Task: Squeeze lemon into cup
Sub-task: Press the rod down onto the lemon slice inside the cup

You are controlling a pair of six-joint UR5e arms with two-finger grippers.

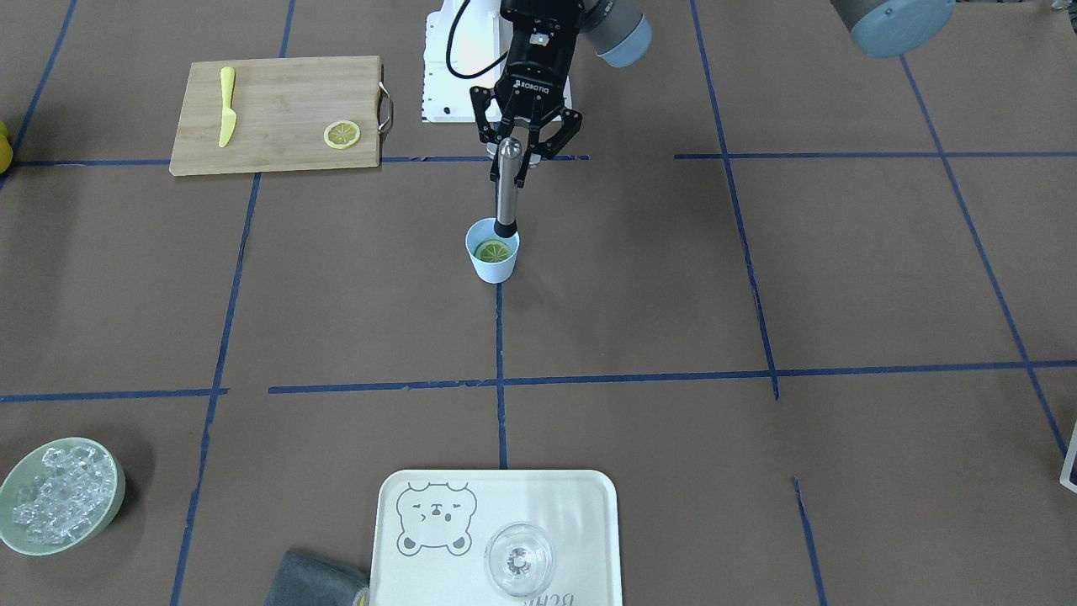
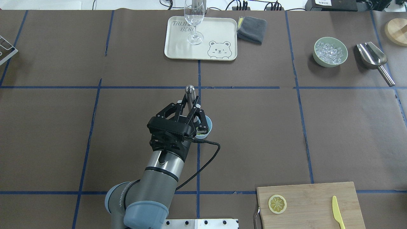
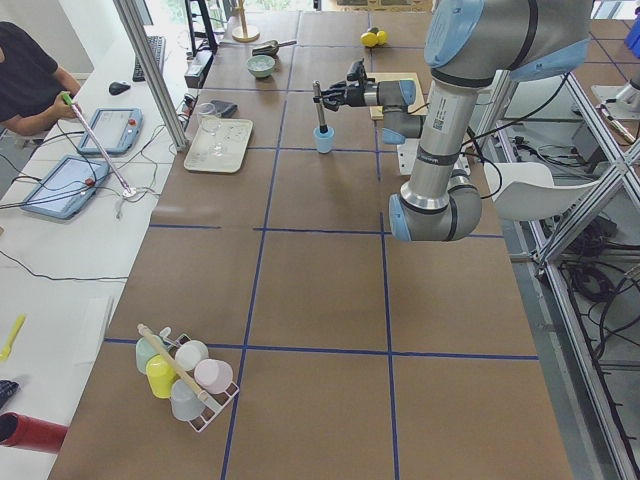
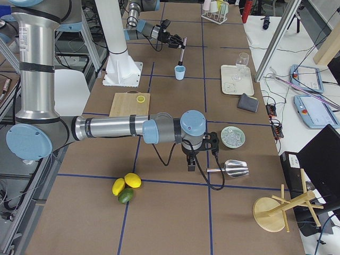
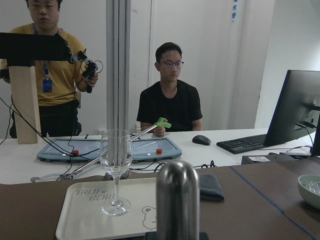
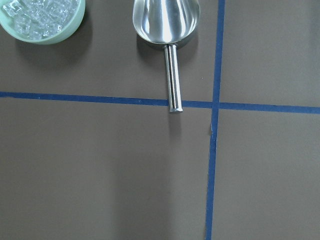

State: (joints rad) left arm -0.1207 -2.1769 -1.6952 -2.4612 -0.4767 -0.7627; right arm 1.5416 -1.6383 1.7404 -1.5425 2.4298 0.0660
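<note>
Exterior front-facing: lemon (image 1: 491, 250), muddler (image 1: 506, 189) in cup (image 1: 492, 268)

The desk (image 1: 757, 278) has a brown surface divided into rectangles by blue tape lines (image 1: 639, 379).

- The cup (image 1: 492, 268) stands upright near the middle, on a tape line.
- A wooden cutting board (image 1: 278, 114) lies on the robot's side, toward its right.
- A pale tray (image 1: 580, 505) lies at the operators' edge, with a folded grey cloth (image 2: 252, 29) just beside it.
- A green bowl (image 2: 330, 65) and a metal scoop (image 2: 372, 55) lie side by side, apart.
- A wire rack (image 3: 185, 375) stands at the left end.
- Three whole citrus fruits (image 4: 126, 187) and a wooden stand (image 4: 276, 212) occupy the right end.
</note>
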